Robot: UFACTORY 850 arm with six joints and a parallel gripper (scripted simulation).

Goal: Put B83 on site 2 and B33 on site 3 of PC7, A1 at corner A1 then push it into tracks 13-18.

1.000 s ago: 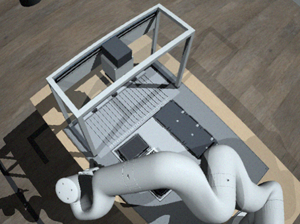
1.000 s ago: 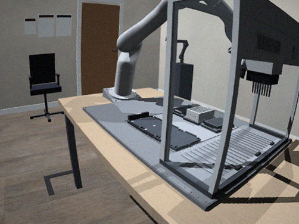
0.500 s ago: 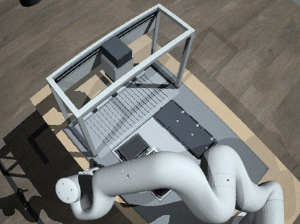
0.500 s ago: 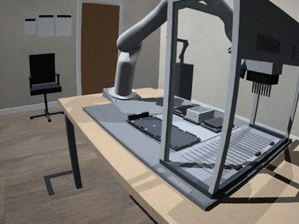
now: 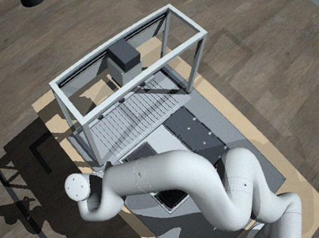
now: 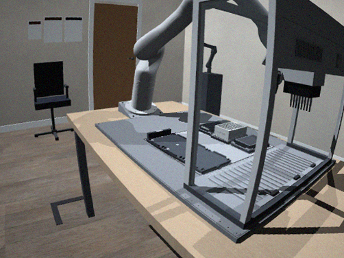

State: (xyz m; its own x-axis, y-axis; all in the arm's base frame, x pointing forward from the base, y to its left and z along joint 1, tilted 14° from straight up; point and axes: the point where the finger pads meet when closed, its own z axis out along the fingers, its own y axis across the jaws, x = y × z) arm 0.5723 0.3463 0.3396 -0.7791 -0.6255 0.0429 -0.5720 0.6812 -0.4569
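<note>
Wooden table (image 6: pixel 133 184) carries PC7 (image 5: pixel 197 132), well apart from hidden claw.

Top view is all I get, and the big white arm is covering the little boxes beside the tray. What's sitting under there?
Observer: From the side, a white block full of holes sits in the middle of that row.
Operator: Does the dark tray have something to hold it by?
Observer: Yes. The dark tray has an upright bar at the end facing the arm's foot.
Operator: What's under the grey box up in the frame?
Observer: A row of thin needles hangs down from the grey box, well above the rails.
</note>
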